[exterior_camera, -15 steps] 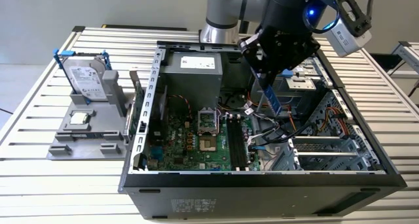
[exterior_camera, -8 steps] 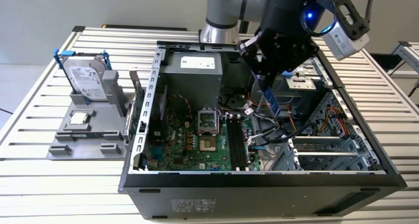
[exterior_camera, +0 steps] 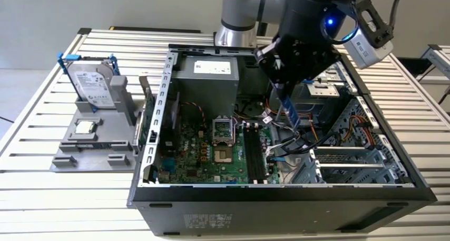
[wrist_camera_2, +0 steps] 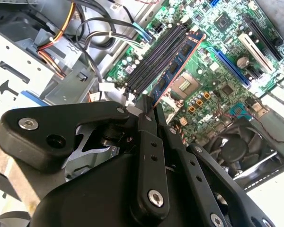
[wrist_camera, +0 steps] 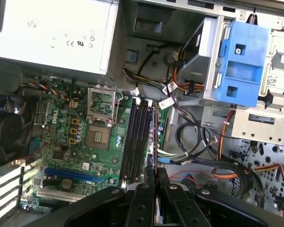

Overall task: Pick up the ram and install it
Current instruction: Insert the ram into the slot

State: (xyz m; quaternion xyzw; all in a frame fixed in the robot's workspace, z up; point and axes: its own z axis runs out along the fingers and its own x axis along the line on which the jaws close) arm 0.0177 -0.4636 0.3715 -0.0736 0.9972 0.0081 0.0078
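**Ram held above the memory slots inside the open case**

The tool [exterior_camera: 287,88] hangs over the open computer case [exterior_camera: 281,191], its fingers [wrist_camera_2: 149,137] closed tight on one end of the ram [exterior_camera: 289,110], which hangs edge-down as a narrow blue strip in the exterior view. In the second wrist view the ram [wrist_camera_2: 177,64] stretches away from the fingertips, its dark chips showing, running alongside the black memory slots [wrist_camera_2: 156,56]. In the first wrist view it is seen nearly edge-on as a thin blue line [wrist_camera: 154,130] at the slots' [wrist_camera: 137,137] outer side, toward the cables.

Room is tight: a bundle of black and orange cables [wrist_camera: 199,146] lies just beside the slots on one side, the empty processor socket [wrist_camera: 99,137] on the other. The drive cage with its blue bracket [wrist_camera: 241,61] and the grey power supply [exterior_camera: 207,77] close in the far end.

Whether the ram's lower edge touches a slot cannot be told. On the bench [exterior_camera: 42,199], well apart on the exterior view's left, a grey fixture [exterior_camera: 91,146] carries a hard drive [exterior_camera: 91,85] standing upright and a small square chip [exterior_camera: 85,127]
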